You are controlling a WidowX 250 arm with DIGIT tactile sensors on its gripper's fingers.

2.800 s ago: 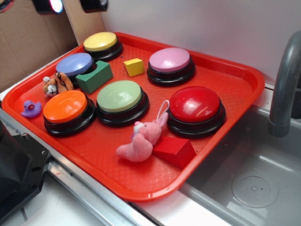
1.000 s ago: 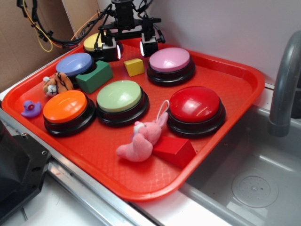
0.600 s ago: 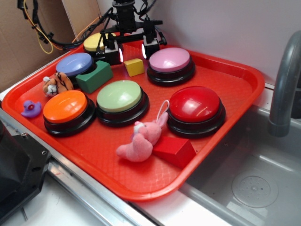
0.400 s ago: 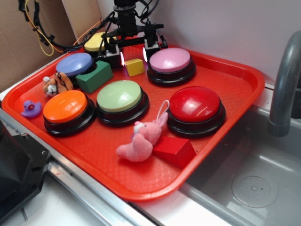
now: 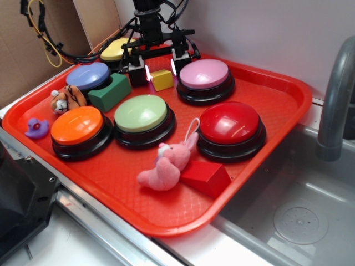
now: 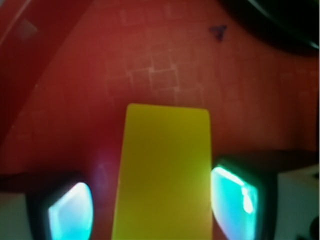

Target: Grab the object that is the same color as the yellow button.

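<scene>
- A red tray (image 5: 277, 138) lies on the counter (image 5: 72, 244) beside a grey sink (image 5: 299, 216) with its faucet (image 5: 335, 100) at the right.
- The red button (image 5: 229, 123) sits toward the tray's right side, the pink button (image 5: 204, 73) behind it, and the light-green button (image 5: 141, 113) at the middle.
- The orange button (image 5: 76, 124) is at the front left, the purple button (image 5: 87, 75) behind it, and the yellow button (image 5: 117, 49) at the far back left, partly hidden by the arm.
- The claw (image 5: 160, 69) is down over the back of the tray with its jaws apart, one finger on each side of the yellow block (image 5: 162, 80); in the wrist view the block (image 6: 162, 175) fills the gap between the glowing pads (image 6: 70, 215), with a thin strip of tray showing only on the left side, so it is not yet squeezed.
- A green block (image 5: 109, 91) lies just left of the claw, touching the purple button's base.
- A pink plush rabbit (image 5: 169, 163) lies in front, against a red block (image 5: 208, 178).
- A small tiger toy (image 5: 66, 100) and a purple duck (image 5: 36, 128) sit by the left rim.
</scene>
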